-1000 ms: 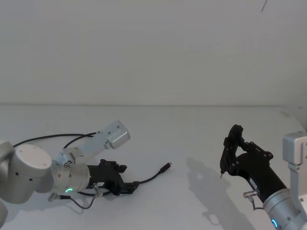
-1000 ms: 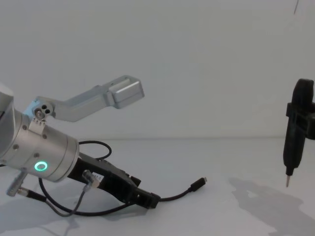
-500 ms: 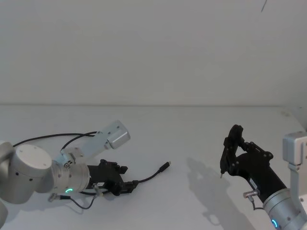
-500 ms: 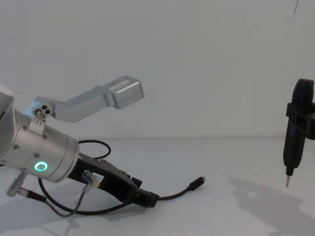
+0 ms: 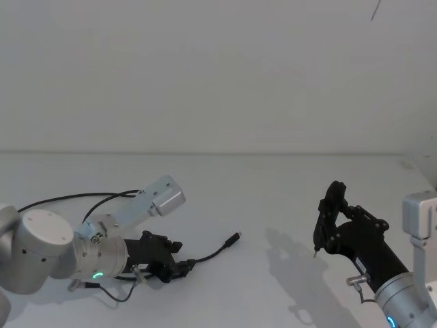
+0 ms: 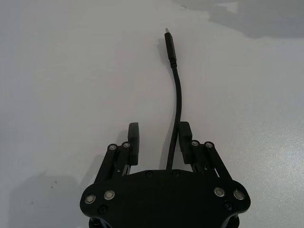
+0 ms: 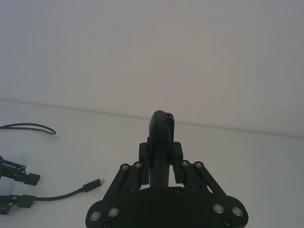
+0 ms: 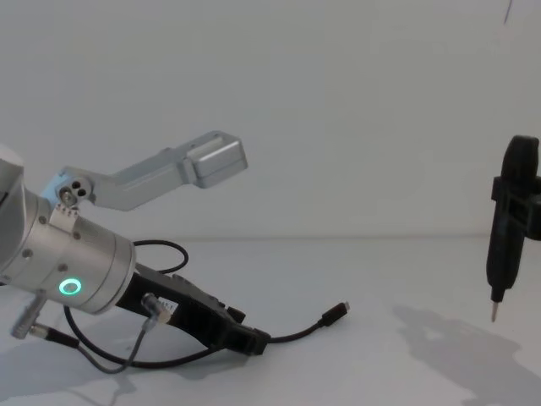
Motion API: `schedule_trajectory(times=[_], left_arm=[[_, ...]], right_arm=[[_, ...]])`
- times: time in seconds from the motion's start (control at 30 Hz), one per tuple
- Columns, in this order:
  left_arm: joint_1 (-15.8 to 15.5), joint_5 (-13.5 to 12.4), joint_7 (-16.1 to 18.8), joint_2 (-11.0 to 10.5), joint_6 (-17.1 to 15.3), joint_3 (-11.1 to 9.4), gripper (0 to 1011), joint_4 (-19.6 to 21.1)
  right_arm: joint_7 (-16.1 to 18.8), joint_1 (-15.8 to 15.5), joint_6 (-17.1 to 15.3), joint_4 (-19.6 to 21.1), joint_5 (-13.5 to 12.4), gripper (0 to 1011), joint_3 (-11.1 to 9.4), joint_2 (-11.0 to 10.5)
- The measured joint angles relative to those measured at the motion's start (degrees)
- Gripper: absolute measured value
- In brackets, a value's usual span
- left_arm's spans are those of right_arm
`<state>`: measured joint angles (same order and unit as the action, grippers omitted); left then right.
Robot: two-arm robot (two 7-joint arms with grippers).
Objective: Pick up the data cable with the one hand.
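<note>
In the head view the left gripper point(image 5: 180, 265) lies low on the white surface point(image 5: 273, 191) at the robot's left. The data cable point(image 5: 213, 253) runs out from it, curving to its small plug point(image 5: 235, 237), which lies on the surface toward the middle. At the right, the right gripper point(image 5: 330, 220) hangs above the surface with a slim black tool point(image 5: 321, 229) pointing down. In the left wrist view the left gripper's fingers point(image 6: 133, 137) are spread. The data cable point(image 6: 178, 102) passes through the gap between them, close against one finger and clear of the other, and the metal-tipped plug point(image 6: 170, 45) lies flat beyond. In the right wrist view the right gripper point(image 7: 160, 159) has its fingers point(image 7: 177, 153) pressed against the slim black tool point(image 7: 160, 133). Well apart from it, the data cable point(image 7: 71, 194) lies on the surface beside the left gripper point(image 7: 20, 190). In the chest view the left gripper point(image 8: 255, 342) tilts down to the surface with the data cable point(image 8: 296, 331) leaving its tip. The plug point(image 8: 337, 310) is slightly raised at the end, and the slim black tool point(image 8: 504, 245) stands upright at the right edge.
</note>
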<state>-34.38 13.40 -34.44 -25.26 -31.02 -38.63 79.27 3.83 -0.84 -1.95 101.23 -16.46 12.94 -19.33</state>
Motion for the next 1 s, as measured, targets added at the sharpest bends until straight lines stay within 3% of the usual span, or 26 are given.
schedule_trajectory(times=[1.0], left_arm=[[0.00,-0.01,0.00,0.00,-0.02,0.00,294,0.00]], right_arm=[[0.00,0.00,0.00,0.00,0.00,279,0.00,0.00]])
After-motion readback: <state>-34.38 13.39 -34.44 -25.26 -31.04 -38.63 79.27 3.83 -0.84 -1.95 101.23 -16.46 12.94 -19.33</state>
